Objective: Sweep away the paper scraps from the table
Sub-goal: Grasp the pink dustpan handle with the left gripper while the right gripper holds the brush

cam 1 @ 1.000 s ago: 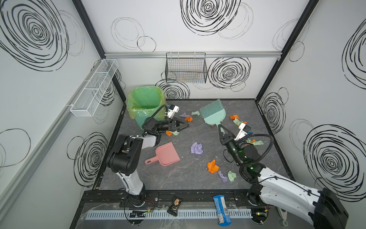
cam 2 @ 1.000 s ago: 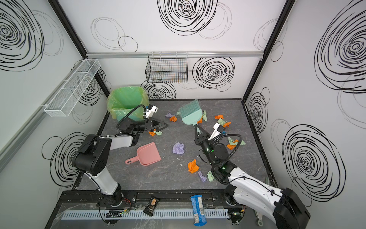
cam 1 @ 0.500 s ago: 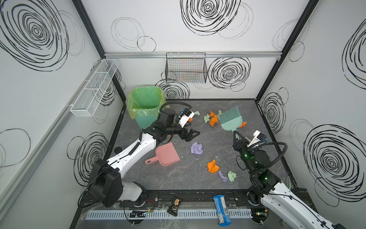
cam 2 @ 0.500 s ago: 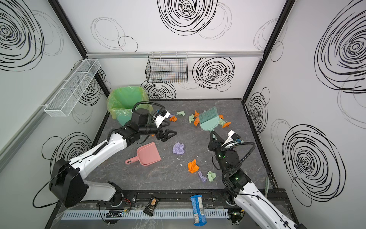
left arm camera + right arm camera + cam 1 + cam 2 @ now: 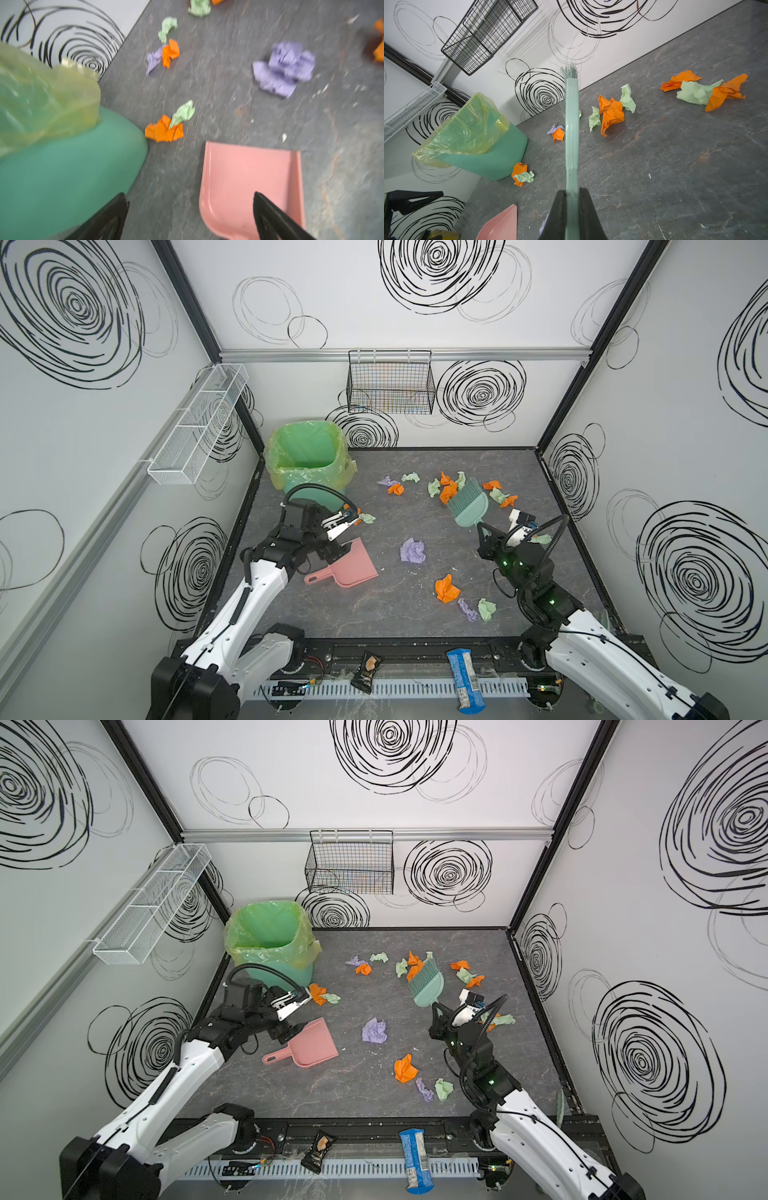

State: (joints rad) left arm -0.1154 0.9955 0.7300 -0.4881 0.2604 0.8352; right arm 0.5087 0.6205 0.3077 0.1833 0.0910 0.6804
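We see the right gripper [image 5: 572, 194] clamped on the handle of the teal hand brush [image 5: 468, 508], bristle end next to a bunch of orange and green paper scraps [image 5: 448, 489] toward the back of the table [image 5: 395, 614]. More scraps lie mid-table, near the front and beside the green lined bin [image 5: 307, 456]. The left gripper [image 5: 189, 195] has its jaws wide apart, holding nothing, over the pink dustpan [image 5: 353, 566]. It isn't touching the dustpan.
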